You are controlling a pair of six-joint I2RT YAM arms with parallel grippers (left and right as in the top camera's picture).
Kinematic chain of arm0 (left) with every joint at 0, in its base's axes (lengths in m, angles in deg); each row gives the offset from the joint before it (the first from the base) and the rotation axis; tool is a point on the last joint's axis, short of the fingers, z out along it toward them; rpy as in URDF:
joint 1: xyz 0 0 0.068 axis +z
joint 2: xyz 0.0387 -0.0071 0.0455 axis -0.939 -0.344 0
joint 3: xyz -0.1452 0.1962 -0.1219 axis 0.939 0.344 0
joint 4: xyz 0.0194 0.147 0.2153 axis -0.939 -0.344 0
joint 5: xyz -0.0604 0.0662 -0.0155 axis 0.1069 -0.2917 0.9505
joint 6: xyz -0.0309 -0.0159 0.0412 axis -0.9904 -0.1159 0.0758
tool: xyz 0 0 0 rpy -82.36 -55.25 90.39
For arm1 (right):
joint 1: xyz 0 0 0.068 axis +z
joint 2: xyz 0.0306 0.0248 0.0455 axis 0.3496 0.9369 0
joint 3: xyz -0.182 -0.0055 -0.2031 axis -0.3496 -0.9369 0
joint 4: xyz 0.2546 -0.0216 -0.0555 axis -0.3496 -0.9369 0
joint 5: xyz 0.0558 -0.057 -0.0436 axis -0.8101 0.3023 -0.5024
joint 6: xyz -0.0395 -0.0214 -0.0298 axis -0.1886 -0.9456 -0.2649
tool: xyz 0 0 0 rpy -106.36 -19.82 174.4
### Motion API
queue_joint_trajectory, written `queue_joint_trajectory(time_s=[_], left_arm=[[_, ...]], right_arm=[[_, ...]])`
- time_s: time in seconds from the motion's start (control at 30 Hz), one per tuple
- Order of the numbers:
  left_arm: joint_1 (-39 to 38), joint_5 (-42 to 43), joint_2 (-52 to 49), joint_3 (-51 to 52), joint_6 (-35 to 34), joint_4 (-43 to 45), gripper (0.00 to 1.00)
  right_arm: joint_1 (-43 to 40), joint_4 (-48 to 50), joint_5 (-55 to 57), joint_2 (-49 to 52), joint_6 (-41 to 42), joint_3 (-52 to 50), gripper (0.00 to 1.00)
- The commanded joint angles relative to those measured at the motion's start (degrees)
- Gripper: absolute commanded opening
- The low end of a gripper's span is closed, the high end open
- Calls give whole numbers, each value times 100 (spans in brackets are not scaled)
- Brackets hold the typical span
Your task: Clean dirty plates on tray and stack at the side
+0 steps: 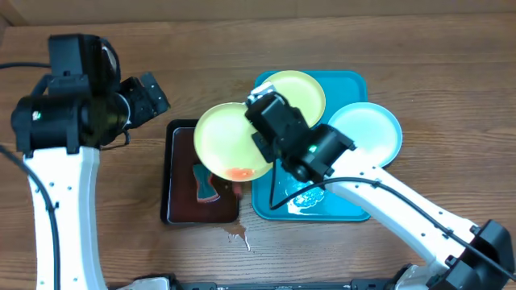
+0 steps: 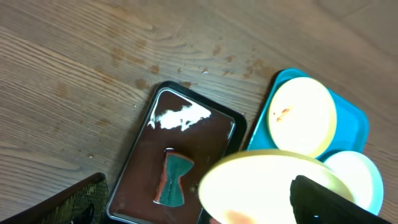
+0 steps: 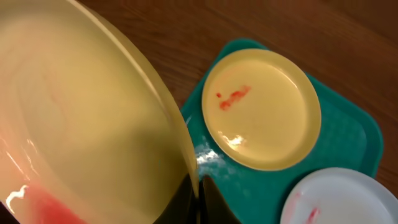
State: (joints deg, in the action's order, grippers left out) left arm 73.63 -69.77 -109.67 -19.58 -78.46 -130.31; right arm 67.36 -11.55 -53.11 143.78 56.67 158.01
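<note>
Right claw [image 3: 198, 202] clenched on rim of yellow plate [image 1: 230, 141] with a red smear, held over black tray [image 1: 181, 173], left of blue tray [image 1: 355, 80]. Second yellow plate [image 3: 261, 109] sits on blue tray's far side, white plate [image 1: 367, 129] at its right edge. Left claw [image 1: 149, 93] is far left, can't tell its grip state.

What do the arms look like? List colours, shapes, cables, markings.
Left arm and right arm match: smooth white tubular links, blocky black joint housings, a thin black cable along each. A small green light glows on the right arm's black wrist.
</note>
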Motion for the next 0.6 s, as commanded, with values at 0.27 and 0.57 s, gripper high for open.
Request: queue_joint_trajectory(time_s=[0.27,0.57], left_arm=[[9,76,92,-105,264,-131,97],[9,-127,90,-101,264,-129,100]], right_arm=[[562,570,1211,577,0,136,4],[1425,717,3283,566,-9,140,4]])
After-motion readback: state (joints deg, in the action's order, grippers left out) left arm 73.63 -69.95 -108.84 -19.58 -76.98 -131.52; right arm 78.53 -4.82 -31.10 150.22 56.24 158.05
